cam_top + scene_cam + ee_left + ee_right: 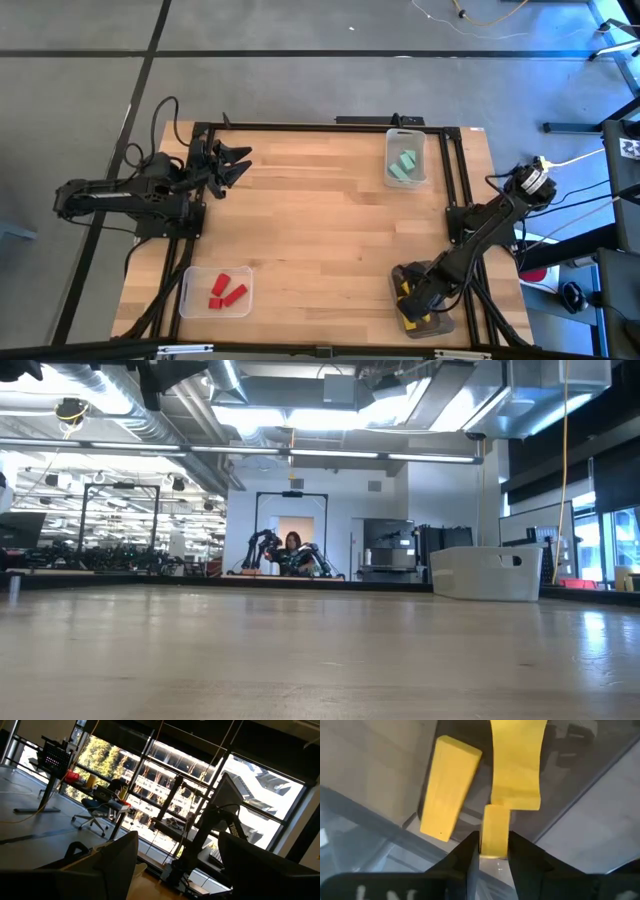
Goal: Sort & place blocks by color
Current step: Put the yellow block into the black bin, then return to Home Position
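My right gripper (pixel 412 308) reaches down into a clear bin (pixel 437 326) at the table's near right corner, shut on a small yellow block (pixel 494 827). Two larger yellow blocks lie in that bin: a bar (pixel 450 787) and a wider piece (pixel 516 762) just beyond the held block. My left gripper (pixel 235 165) hangs open and empty in the air over the table's far left, pointing toward the table's right side; in its wrist view its gripper (pixel 175 870) faces windows. My right gripper pinches the small yellow block by its two opposite sides (pixel 484 840) between its two fingers. The fingers come steeply from above, pointing down into the bin. The block's far end lies against the wider yellow piece; whether it rests on the bin's floor I cannot tell.
A clear bin (pixel 389 160) with pale teal blocks (pixel 404 165) stands at the far right. A clear bin (pixel 190 300) with red blocks (pixel 226 290) stands at the near left. The wooden tabletop (pixel 320 230) lies bare between them. A black frame (pixel 455 170) runs along the table's edges.
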`<state>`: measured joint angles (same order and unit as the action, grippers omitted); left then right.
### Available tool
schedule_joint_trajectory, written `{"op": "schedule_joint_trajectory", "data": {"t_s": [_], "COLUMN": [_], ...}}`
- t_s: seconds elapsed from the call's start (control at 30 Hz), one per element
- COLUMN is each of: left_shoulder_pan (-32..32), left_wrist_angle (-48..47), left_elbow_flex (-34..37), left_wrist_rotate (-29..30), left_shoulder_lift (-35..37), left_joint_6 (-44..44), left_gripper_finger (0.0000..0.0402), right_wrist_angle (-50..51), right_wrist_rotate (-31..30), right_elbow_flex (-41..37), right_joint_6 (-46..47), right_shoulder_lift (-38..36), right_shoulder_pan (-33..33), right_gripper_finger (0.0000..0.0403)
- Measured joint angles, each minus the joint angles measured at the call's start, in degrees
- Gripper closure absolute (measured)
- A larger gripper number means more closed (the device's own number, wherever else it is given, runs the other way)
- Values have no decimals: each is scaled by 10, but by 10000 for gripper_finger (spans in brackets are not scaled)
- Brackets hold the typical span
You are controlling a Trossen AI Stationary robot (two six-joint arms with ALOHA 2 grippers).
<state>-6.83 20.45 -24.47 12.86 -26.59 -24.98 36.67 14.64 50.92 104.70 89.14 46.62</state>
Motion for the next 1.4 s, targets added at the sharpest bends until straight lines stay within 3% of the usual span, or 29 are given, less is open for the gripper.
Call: {"op": "schedule_joint_trajectory", "data": {"t_s": [0.27,0.57,0.7,0.97,1.17,1.4], "left_shoulder_pan": [0,0,0,0,0,0], "left_wrist_angle": [0,0,0,0,0,0], "left_elbow_flex": [0,0,0,0,0,0], "left_wrist_rotate": [0,0,0,0,0,1], "left_shoulder_lift": [0,0,0,0,0,0], "left_joint_6": [0,0,0,0,-1,0], "left_gripper_finger": [136,136,136,136,136,136], "right_wrist_angle": [-5,-16,-6,14,-62,-190], "right_wrist_rotate": [29,41,40,1,2,-22], "right_elbow_flex": [0,0,0,0,0,0], "right_joint_6": [-6,-18,-43,-117,-253,-492], "right_shoulder_lift": [0,-16,-45,-152,-193,-173], "right_shoulder_pan": [0,0,-1,-8,-82,-245], "right_gripper_finger": [293,210,182,178,178,178]}}
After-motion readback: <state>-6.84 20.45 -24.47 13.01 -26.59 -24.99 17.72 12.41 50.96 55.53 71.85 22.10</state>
